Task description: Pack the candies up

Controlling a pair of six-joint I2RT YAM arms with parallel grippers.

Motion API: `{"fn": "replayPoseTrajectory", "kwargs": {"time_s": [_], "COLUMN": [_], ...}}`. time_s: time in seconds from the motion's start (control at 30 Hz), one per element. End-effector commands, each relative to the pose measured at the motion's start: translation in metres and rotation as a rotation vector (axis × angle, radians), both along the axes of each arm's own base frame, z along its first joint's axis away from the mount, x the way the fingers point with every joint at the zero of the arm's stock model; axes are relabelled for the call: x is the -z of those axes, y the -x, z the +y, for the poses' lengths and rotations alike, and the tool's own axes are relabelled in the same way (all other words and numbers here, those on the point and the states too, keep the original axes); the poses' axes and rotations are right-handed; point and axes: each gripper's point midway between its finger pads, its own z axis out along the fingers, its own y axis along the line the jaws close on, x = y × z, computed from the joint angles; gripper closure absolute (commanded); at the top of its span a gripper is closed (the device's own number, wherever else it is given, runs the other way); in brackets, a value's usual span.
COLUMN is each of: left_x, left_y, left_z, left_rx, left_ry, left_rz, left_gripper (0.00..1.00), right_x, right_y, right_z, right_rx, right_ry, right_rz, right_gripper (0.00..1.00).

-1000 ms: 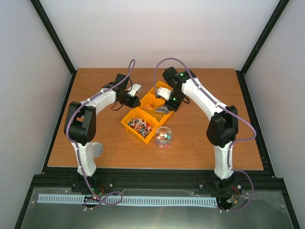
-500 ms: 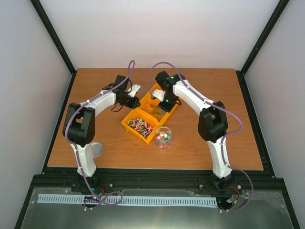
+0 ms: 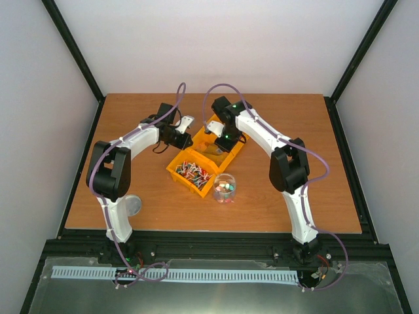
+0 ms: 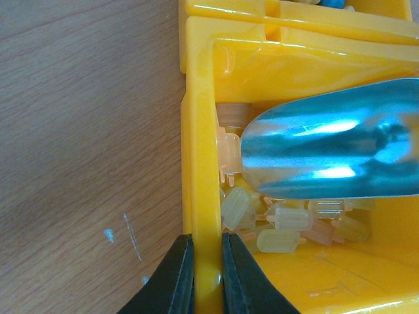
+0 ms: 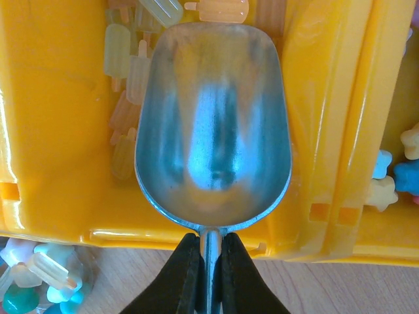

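Pinching the left wall of the yellow bin (image 4: 200,163), the left claw (image 4: 207,252) had its fingers drawn narrow on that plastic edge, one finger outside above the wooden counter (image 4: 85,131) and the other inside the compartment. The right claw (image 5: 208,252) was clamped tight on the thin handle of a metal scoop (image 5: 213,124), whose bowl reached into the same compartment and looked bare inside. Pale lolly-shaped sweets (image 4: 281,237) lay on the floor of that compartment, under and beside the scoop; whether the metal touched them could not be told. Star-shaped blue and yellow pieces (image 5: 393,176) sat in the next compartment to the right of the scoop.

From above, both arms met over the far end of the bins. The candies (image 3: 224,188), mixed pink, green and yellow, rested in a clear jar (image 3: 224,178) that stood upright on the counter just to the right of the near bin (image 3: 178,171), which held more small coloured pieces. A round grey disc (image 3: 133,205) lay beside the left arm, well apart from the jar.
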Motion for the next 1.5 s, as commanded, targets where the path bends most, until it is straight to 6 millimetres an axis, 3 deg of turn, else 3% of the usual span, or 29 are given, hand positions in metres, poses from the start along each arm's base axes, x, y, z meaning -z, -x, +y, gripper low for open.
{"fn": "replayPoseTrajectory", "kwargs": {"time_s": [0.0,0.4,0.6,0.97,1.47], "left_x": [-0.004,-0.002,0.001,0.005,0.007], "left_y": [0.027,0.040,0.031,0.020,0.008], "left_z": [-0.031,-0.037,-0.027,-0.011,-0.002], "left_rx": [0.173,0.246,0.190,0.155,0.122], "left_ry": [0.077,0.098,0.106,0.076,0.056], "left_rz": [0.013,0.025,0.054,0.069,0.077], "left_gripper": [0.99,0.99,0.99,0.99,0.99], "right_x": [0.055,0.068,0.067,0.031,0.034], "right_y": [0.005,0.000,0.000,-0.006,0.009], "right_z": [-0.010,0.018,0.029,0.025,-0.007], "right_rx": [0.029,0.049,0.060,0.064,0.099], "right_ry": [0.101,-0.040,-0.226,-0.543,-0.593], "right_rz": [0.075,0.065,-0.042,-0.238,-0.254], "right_gripper": [0.97,0.97,0.97,0.97,0.97]}}
